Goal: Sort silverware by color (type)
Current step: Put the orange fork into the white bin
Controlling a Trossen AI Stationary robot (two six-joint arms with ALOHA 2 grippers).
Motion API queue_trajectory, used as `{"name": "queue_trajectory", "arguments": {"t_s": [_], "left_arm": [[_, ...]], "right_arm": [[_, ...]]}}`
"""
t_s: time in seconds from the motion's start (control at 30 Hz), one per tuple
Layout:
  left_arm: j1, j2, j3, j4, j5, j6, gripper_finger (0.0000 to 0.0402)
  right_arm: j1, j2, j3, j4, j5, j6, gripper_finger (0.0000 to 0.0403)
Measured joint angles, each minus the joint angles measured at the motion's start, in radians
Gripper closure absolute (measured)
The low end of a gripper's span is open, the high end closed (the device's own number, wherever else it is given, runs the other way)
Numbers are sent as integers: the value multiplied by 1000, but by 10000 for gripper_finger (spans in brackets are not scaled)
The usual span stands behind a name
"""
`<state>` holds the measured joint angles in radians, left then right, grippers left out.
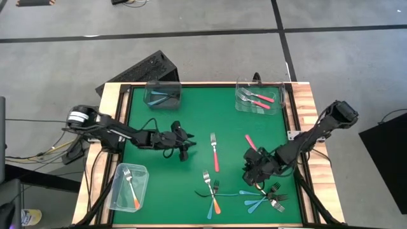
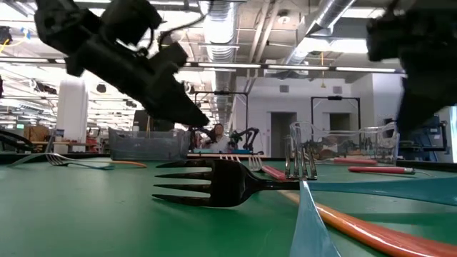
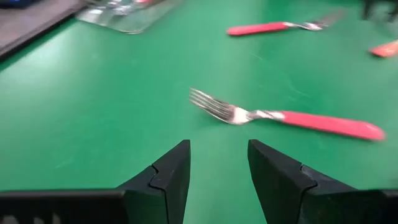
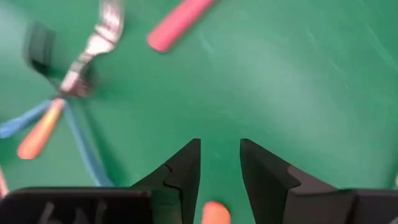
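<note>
The left gripper (image 3: 217,177), jaws parted and empty, is facing the pink fork (image 3: 292,117) – lying crosswise just ahead – while the right gripper (image 1: 254,166), released, is hovering farther off.

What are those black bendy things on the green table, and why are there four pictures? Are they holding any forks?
Those are two robot arms. Each ends in a gripper, like two fingers. One picture looks down from above, one peeks across the table at fork height, and two come from small cameras on the arms' wrists.

The left gripper is open over the green table, facing a pink fork. The right gripper is open too, over a heap of blue and orange forks. Neither one holds anything.

Three clear boxes are for sorting: one has blue forks, one has pink forks, and one has an orange fork.
</note>
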<state>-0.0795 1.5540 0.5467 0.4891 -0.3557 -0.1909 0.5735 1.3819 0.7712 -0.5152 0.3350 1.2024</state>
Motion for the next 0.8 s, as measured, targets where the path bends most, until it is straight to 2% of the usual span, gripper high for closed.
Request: {"name": "queue_trajectory", "arguments": {"t_s": [0.2, 0.5, 0.6, 0.7, 0.8], "left_arm": [[31, 86, 58, 24, 13, -4, 253], [40, 90, 111, 27, 34, 92, 253], [40, 91, 120, 26, 33, 97, 253], [40, 91, 127, 26, 35, 106, 253], [40, 91, 128, 25, 34, 107, 253]], "right_arm": [[69, 0, 0, -177, -50, 270, 270], [150, 0, 0, -413, -104, 595, 270], [158, 0, 0, -354, -146, 587, 270], [172, 1, 0, -195, -201, 532, 270], [186, 38, 1, -86, -210, 527, 270]]}}
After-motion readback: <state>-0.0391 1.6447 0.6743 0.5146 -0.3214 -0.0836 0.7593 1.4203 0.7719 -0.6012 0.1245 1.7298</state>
